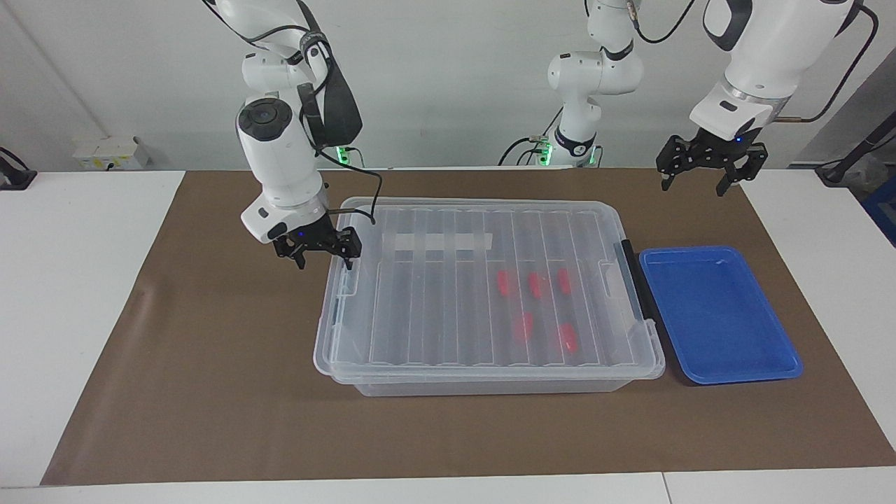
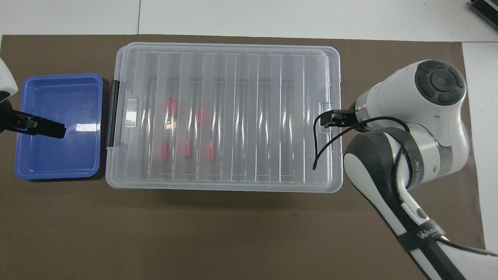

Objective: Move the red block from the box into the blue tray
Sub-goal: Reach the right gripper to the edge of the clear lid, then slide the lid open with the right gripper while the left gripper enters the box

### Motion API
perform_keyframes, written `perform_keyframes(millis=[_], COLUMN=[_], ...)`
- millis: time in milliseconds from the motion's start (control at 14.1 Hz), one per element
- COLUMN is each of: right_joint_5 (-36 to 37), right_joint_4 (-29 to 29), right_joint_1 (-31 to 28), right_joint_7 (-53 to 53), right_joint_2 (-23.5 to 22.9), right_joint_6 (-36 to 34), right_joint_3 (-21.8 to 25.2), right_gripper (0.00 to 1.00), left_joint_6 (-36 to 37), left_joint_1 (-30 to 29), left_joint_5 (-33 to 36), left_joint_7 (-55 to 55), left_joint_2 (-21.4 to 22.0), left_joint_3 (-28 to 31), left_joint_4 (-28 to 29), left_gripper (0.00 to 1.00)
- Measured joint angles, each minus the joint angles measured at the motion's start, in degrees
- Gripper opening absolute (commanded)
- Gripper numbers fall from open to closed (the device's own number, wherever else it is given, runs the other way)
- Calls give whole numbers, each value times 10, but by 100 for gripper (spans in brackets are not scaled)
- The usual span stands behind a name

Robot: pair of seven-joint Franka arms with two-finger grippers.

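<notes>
Lidded clear box (image 1: 483, 294), five red blocks (image 1: 535, 285) apparently inside, empty blue tray (image 1: 721, 315) just beside

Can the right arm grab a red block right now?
Probably not. The red blocks lie inside the box, under its closed clear lid. The open right gripper is by the box's end.

The five red blocks (image 1: 533, 283) show only as blurred smears through the box's ribbed lid (image 2: 229, 77). Overhead, the picture's edge cuts off the left tool (image 2: 37, 126).
</notes>
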State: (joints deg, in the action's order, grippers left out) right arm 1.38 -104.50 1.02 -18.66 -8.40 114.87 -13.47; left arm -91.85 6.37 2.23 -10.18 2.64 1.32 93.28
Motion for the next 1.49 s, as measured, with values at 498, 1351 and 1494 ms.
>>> perform_keyframes(millis=[498, 1351, 1494], right_joint_5=[15, 21, 21], right_joint_4=[-2, -2, -2], right_joint_1=[-4, -22, -22], right_joint_7=[18, 202, 242], right_joint_2=[0, 0, 0], right_joint_6=[-1, -2, -3], right_joint_3=[3, 79, 100], right_gripper=[100, 100, 100], left_joint_6=[0, 0, 0], left_joint_1=[0, 0, 0], left_joint_5=[0, 0, 0], left_joint_7=[0, 0, 0], left_joint_2=[0, 0, 0], left_joint_3=[0, 0, 0], left_joint_4=[0, 0, 0], left_gripper=[100, 100, 100])
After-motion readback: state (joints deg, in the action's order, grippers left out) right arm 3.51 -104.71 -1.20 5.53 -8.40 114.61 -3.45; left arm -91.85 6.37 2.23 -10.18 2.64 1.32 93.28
